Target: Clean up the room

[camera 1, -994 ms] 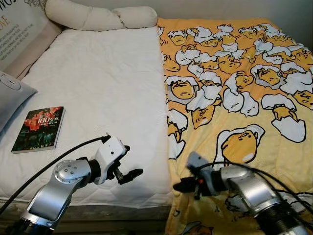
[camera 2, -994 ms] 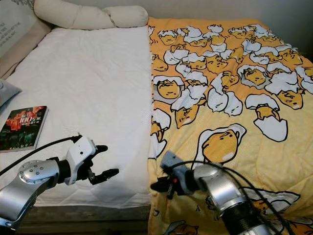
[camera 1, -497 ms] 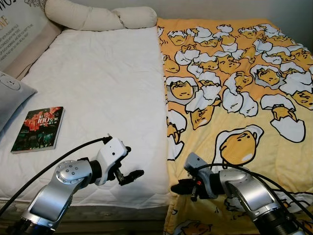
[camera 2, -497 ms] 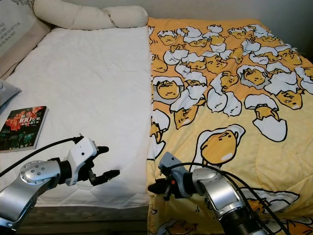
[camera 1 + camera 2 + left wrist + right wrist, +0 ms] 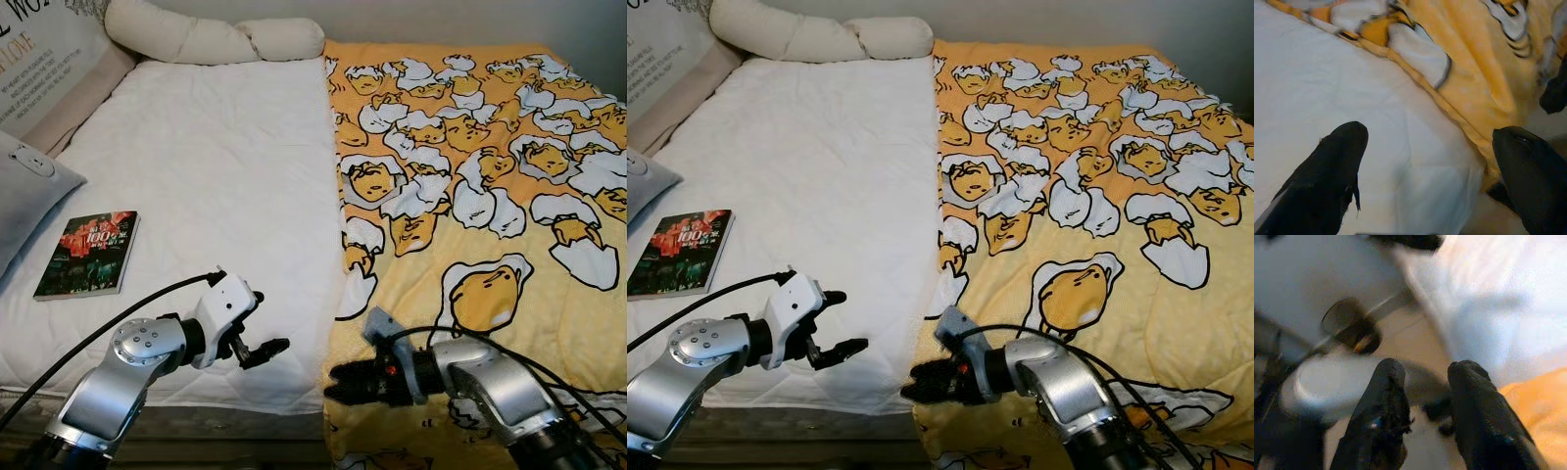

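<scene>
Yellow egg-print fleece blanket [image 5: 470,196] covers the bed's right half, edge draped off the foot; soft, light, floppy (grab the hem). Your right gripper [image 5: 338,382], fingers slightly apart, sits at that corner; left gripper [image 5: 265,338] spread over white mattress [image 5: 216,176].
</scene>
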You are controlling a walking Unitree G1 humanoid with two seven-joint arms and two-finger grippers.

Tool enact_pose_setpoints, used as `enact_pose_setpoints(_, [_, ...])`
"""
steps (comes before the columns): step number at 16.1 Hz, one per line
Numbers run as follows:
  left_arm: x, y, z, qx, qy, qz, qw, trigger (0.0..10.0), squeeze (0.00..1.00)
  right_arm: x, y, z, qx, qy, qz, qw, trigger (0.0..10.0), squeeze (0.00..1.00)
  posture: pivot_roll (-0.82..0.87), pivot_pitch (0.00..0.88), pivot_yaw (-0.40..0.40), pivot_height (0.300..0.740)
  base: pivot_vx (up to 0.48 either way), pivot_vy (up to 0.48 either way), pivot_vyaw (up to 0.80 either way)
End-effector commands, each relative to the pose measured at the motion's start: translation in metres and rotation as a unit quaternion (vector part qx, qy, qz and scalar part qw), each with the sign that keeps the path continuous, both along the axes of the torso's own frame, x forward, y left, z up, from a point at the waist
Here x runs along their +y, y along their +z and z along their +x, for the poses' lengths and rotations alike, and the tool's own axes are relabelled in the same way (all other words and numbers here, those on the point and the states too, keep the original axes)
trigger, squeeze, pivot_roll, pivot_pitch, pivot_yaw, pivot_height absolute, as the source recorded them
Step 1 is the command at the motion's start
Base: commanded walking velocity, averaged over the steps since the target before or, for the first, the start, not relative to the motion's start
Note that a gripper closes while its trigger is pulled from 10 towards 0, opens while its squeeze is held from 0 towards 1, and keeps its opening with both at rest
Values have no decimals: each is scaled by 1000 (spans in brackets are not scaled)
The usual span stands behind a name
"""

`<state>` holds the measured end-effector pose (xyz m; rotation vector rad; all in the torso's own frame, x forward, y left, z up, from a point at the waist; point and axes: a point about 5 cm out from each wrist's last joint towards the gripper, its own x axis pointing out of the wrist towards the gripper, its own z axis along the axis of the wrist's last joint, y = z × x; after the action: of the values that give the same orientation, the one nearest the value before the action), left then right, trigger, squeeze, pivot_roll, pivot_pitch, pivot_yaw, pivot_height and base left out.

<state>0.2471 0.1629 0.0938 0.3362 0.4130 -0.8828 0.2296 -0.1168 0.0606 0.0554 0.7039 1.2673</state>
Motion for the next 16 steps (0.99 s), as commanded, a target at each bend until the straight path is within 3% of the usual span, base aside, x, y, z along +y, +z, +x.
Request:
enact_pose_setpoints(1, [5,5,7,-22,29,-2,999,10000,110,-6,8,6,-25,-33,3,999,10000,1000,-48,0,25,740,0,0,0])
enact_pose_setpoints(2, [7,8,13,-39,68,-17,997,10000,106,-10,12,11,-45,-72,6,996,10000,1000,-48,0,24,740,0,0,0])
enact_pose_setpoints(3, [12,18,25,-90,170,-62,979,10000,118,-23,27,23,-109,-208,36,971,10000,0,-52,0,26,740,0,0,0])
enact_pose_setpoints(4, [13,21,27,-104,222,-84,966,10000,125,-32,31,25,-108,-285,36,952,10000,0,-58,0,33,740,0,0,0])
enact_pose_setpoints(6, [13,22,27,-111,256,-87,956,10000,122,-39,34,25,-131,-333,13,933,10000,0,-74,0,47,740,0,-163,0])
enact_pose_setpoints(7, [9,22,24,-116,267,-86,953,10000,122,-45,40,24,-169,-401,-1,900,10000,0,-83,0,53,740,0,-480,0])
enact_pose_setpoints(10, [5,20,20,-115,283,-89,948,10000,122,-54,41,21,-197,-489,-26,849,10000,0,-89,0,58,740,0,-480,0])
enact_pose_setpoints(11, [7,19,22,-120,313,-87,938,10000,118,-67,34,17,-187,-573,-53,796,10000,0,-83,0,54,740,0,-480,0])
enact_pose_setpoints(12, [9,20,24,-129,331,-80,931,10000,118,-80,29,11,-187,-618,-77,760,10000,0,-82,0,53,740,0,-480,0])
enact_pose_setpoints(16, [13,22,25,-134,347,-77,925,10000,122,-79,33,6,-208,-615,-89,756,10000,0,-89,0,57,740,0,-480,0])
